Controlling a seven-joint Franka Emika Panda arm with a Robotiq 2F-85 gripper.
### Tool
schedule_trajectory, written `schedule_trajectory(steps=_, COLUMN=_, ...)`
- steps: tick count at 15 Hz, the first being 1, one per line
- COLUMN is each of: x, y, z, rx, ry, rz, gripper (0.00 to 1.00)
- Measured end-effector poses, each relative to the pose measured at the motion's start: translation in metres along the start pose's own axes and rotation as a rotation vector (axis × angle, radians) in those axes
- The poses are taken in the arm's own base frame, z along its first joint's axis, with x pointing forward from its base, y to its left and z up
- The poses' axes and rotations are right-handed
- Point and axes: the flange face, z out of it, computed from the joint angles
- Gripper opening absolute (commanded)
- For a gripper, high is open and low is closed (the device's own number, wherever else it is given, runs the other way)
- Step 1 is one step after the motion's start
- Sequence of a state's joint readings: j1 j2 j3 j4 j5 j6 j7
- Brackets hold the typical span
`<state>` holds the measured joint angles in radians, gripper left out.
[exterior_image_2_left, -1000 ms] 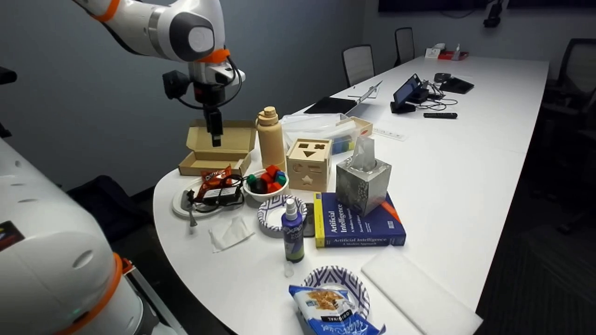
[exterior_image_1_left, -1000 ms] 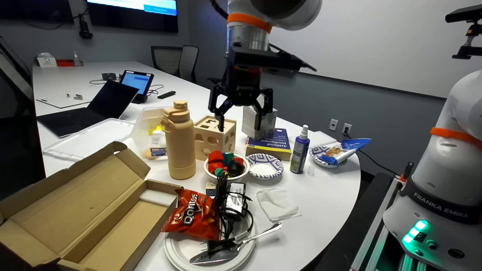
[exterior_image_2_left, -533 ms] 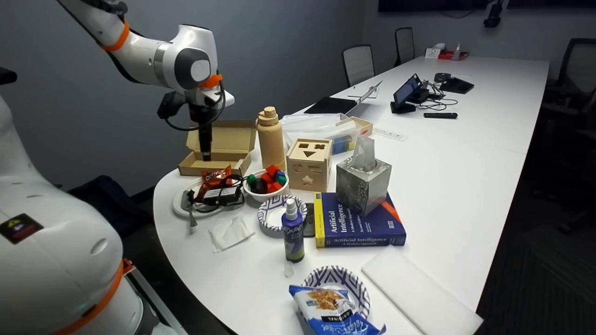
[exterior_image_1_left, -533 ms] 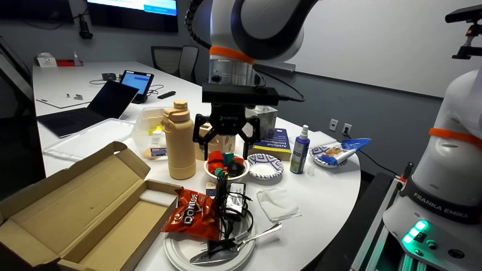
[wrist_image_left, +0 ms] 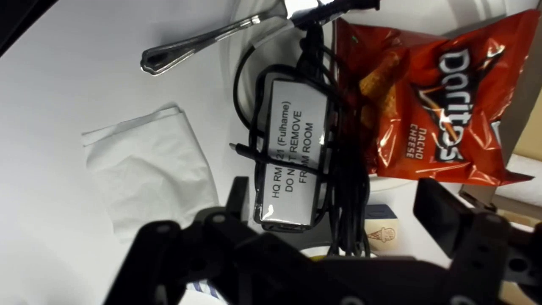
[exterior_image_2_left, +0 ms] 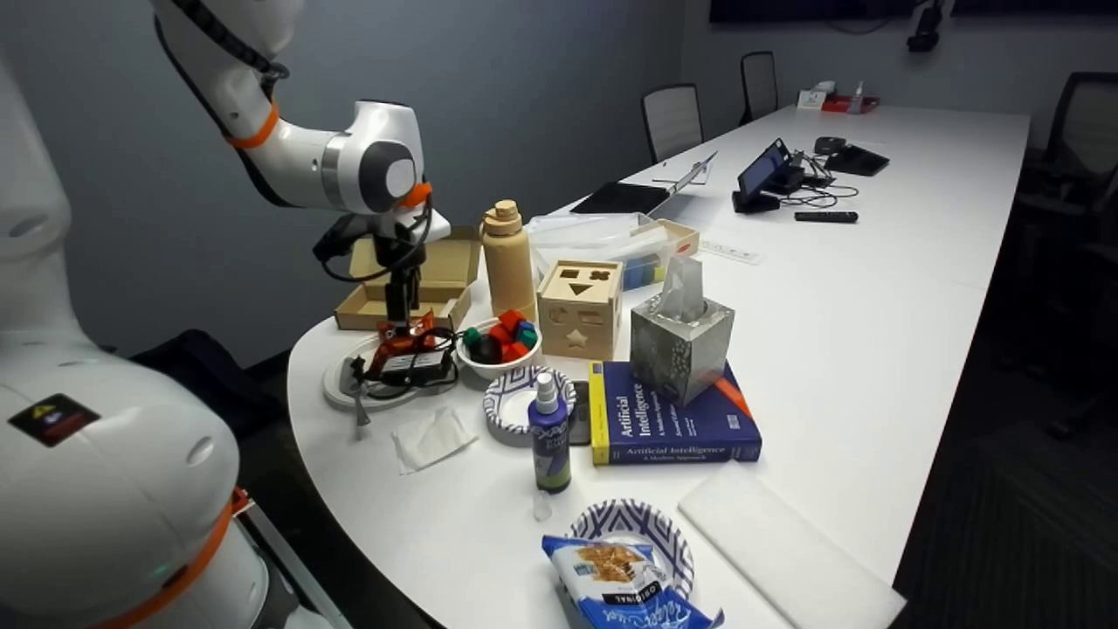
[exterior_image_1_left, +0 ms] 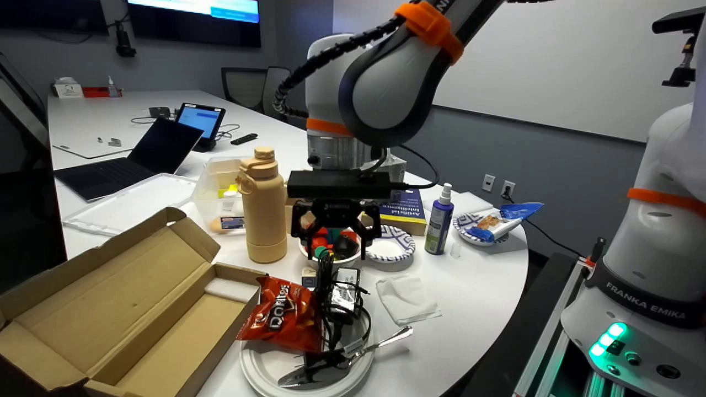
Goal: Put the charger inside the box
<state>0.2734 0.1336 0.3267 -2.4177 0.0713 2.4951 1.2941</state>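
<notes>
Gripper (exterior_image_1_left: 336,255) hangs with jaws spread wide, nothing in them, above the charger (wrist_image_left: 292,165) near the desk's (exterior_image_2_left: 349,472) rounded edge, so it should probably pinch brick (exterior_image_2_left: 415,370) plus cable (wrist_image_left: 349,195), dodging the chips (wrist_image_left: 440,97).

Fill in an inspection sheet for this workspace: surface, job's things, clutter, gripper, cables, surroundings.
Surface: white tabletop, a folded napkin lying on it.
Job's things: black charger reaching past the rim of a white plate; cardboard box open, lid flap raised, a white block inside.
Clutter: Doritos bag and cake server, both overhanging the plate; tan bottle; Expo spray bottle.
Gripper: open, raised above the table, holding nothing.
Cables: charger cable loosely bundled, one strand crossing the charger.
Surroundings: wall screen, whiteboard, office chairs.
</notes>
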Motion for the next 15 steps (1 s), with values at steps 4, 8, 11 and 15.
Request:
schedule_trajectory(steps=4, x=0.005, y=0.001, z=0.026, rx=-0.016, ry=-0.014, rz=0.045, gripper=1.0)
schedule_trajectory(steps=8, x=0.002, y=0.0, z=0.046, rx=-0.021, ry=-0.022, rz=0.056, gripper=1.0)
schedule_trajectory(steps=11, x=0.002, y=0.0, z=0.06, rx=-0.023, ry=-0.027, rz=0.057, gripper=1.0)
schedule_trajectory(steps=15, x=0.005, y=0.002, z=0.075, rx=-0.035, ry=-0.034, rz=0.059, gripper=1.0)
